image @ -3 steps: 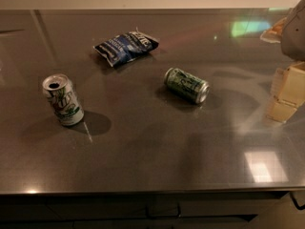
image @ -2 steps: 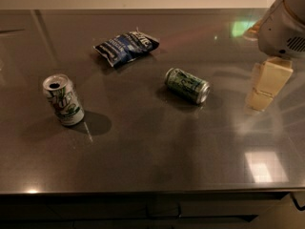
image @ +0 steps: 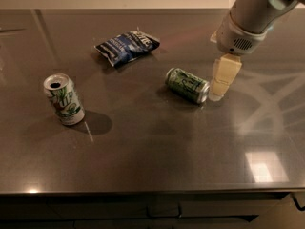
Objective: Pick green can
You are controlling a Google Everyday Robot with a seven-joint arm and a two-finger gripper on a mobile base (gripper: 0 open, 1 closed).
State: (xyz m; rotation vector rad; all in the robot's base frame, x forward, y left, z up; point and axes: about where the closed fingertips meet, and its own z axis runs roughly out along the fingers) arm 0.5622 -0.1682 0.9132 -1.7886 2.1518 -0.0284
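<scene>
The green can [image: 187, 85] lies on its side near the middle of the steel table [image: 152, 147], dark green with pale scribbly markings and a silver end turned to the front right. My gripper [image: 220, 86] hangs from the arm at the upper right, its pale fingers pointing down just right of the can's silver end, close beside it. Nothing is held.
A mostly white can with a green and red logo [image: 64, 99] stands upright at the left. A blue chip bag [image: 127, 46] lies at the back centre. The table's front edge runs along the bottom.
The arm and gripper have moved left from the right edge toward the green can, ending right beside its silver end. The cans and the bag have not moved.
</scene>
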